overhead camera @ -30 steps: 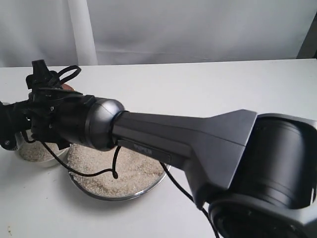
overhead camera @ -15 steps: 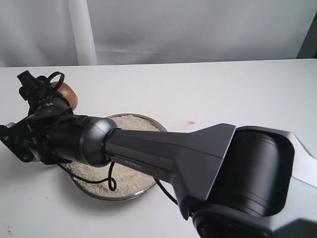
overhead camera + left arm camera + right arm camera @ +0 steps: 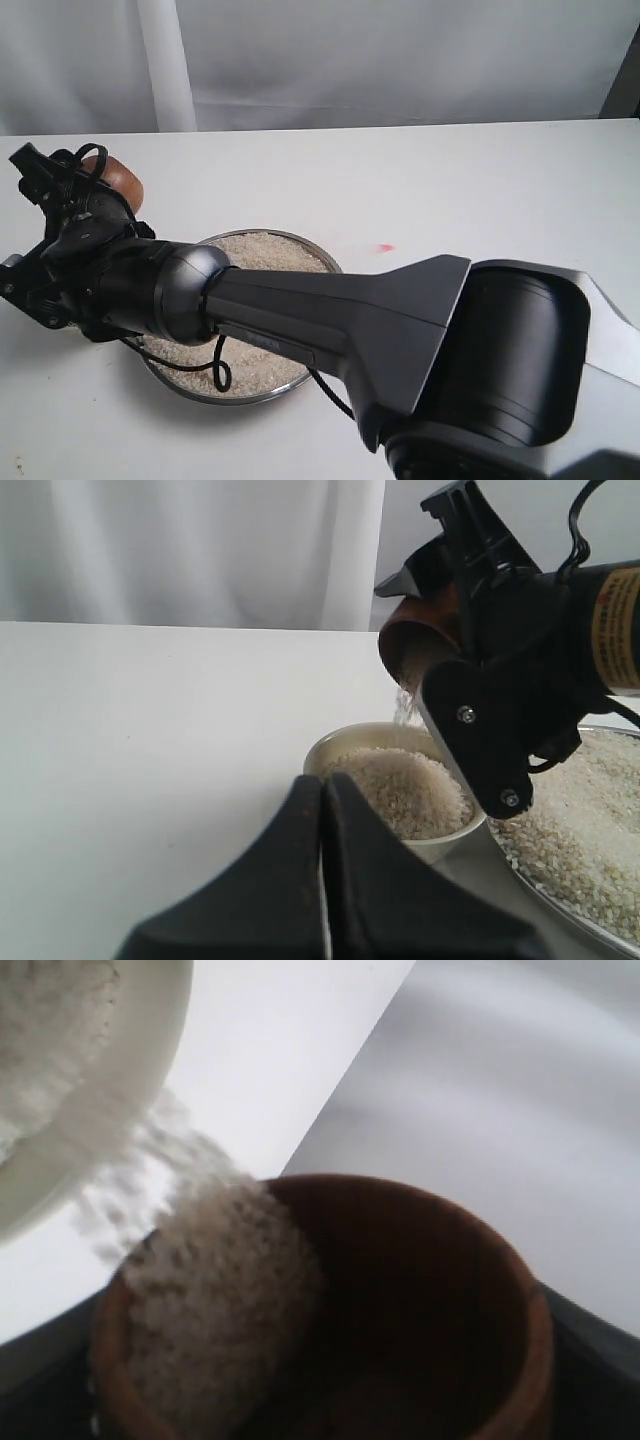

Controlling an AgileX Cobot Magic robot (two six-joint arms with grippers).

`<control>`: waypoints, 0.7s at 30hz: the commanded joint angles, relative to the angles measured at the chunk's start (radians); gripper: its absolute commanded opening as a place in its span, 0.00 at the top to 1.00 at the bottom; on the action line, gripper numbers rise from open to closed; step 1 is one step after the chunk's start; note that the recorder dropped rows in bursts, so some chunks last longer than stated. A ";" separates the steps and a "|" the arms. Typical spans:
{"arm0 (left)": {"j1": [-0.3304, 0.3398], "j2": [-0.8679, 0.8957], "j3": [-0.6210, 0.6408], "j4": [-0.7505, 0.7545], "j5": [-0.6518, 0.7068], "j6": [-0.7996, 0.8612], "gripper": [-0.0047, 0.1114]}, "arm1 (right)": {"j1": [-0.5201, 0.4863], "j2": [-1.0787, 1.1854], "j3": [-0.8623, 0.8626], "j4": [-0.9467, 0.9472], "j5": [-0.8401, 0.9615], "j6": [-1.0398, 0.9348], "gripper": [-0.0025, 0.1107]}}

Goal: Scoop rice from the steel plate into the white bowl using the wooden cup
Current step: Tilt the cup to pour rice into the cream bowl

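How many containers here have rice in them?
3: the steel plate, partly under the arm; the white bowl beside it, heaped; the wooden cup tilted above the bowl, pouring rice. The arm could hide others.

Wooden cup [image 3: 430, 1290]: reddish-brown wood, smooth, with a satin sheen along the rim; the inside is darker and matt.
Rice [image 3: 262, 258]: pale, dry, grainy, matt.
Steel plate [image 3: 250, 398]: bright metal; thin rim polished and reflective.
White bowl [image 3: 335, 752]: cream ceramic, smooth, slight gloss.
Desk [image 3: 480, 180]: white, smooth, matt.
Right arm [image 3: 340, 310], lower half of exterior frame: dark grey casing, smooth, semi-matt, soft highlights.
Left gripper [image 3: 322, 785]: jaws black, matt, look of plastic.
Backdrop [image 3: 400, 60], top of frame: white cloth, soft folds.
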 commanded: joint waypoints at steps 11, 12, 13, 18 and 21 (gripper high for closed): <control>-0.003 -0.002 -0.008 -0.005 -0.010 -0.002 0.96 | 0.004 -0.002 -0.009 -0.122 0.006 -0.015 0.98; -0.003 -0.002 -0.008 -0.005 -0.010 -0.002 0.96 | 0.004 -0.002 -0.009 -0.137 0.006 -0.015 0.98; -0.003 -0.002 -0.008 -0.005 -0.010 -0.002 0.96 | 0.004 -0.002 -0.009 -0.140 0.006 -0.015 0.98; -0.003 -0.002 -0.008 -0.005 -0.010 -0.002 0.96 | 0.005 -0.002 -0.009 -0.203 0.022 -0.043 0.98; -0.003 -0.002 -0.008 -0.005 -0.010 -0.002 0.96 | 0.013 -0.002 -0.009 -0.221 0.030 -0.041 0.98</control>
